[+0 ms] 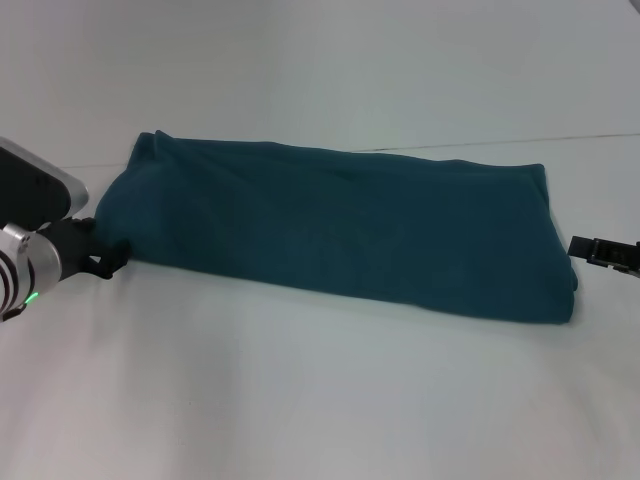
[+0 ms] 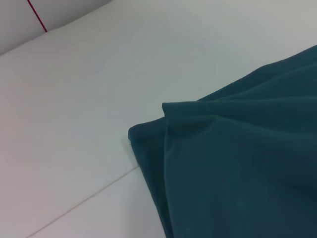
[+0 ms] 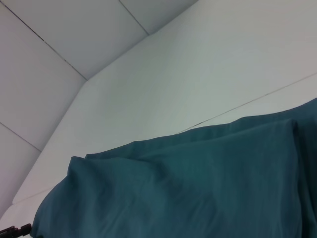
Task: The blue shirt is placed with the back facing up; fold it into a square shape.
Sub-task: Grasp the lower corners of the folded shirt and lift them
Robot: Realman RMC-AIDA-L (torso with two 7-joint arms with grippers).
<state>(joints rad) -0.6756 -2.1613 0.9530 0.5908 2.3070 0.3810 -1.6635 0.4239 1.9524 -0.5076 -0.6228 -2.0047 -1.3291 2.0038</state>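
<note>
The blue shirt (image 1: 340, 225) lies across the middle of the white desk (image 1: 300, 400) as a long folded band, not yet a square.

The main risk is that the layers slip apart when one end is lifted. The fabric is soft and stacked, so a grip that catches only the top layer would drag it off the ones beneath and leave a crooked fold. The loose ripples at the left end could also bunch.

The left gripper (image 1: 108, 256) sits low at the desk surface, touching the shirt's near left corner; I cannot tell whether it is holding cloth. The right gripper (image 1: 603, 252) hangs just beside the shirt's right edge, and its opening cannot be told either.
</note>
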